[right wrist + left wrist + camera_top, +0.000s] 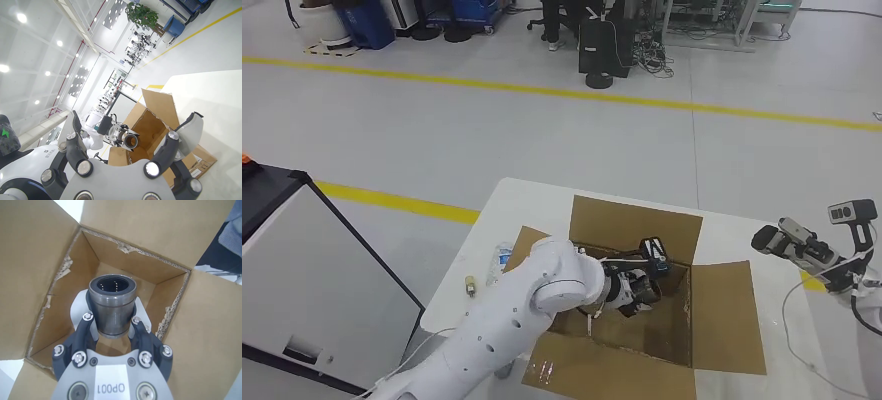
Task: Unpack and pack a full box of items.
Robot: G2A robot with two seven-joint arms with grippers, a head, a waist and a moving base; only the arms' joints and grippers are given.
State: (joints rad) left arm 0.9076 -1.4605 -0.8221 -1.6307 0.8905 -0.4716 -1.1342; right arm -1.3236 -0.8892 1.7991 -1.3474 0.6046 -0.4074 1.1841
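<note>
An open cardboard box [637, 225] stands in the middle of the white table [517, 205], all its flaps folded out. My left gripper [111, 298] is shut on a grey metal cylinder [112, 311] with a hollow, ball-lined bore, held over the box's opening [132, 262]. From above, the left gripper [635, 287] sits just inside the box mouth. The box floor I can see under the cylinder is bare. My right gripper [134, 113] is open and holds nothing, well to the right of the box [153, 121]. From there I see the left gripper [121, 138] and the cylinder [131, 141].
A small clear bottle [502, 262] and a tiny object [470, 287] lie on the table left of the box. A white cabinet [302, 270] stands beside the table's left side. The right arm [807, 250] hovers past the box's right flap [727, 320].
</note>
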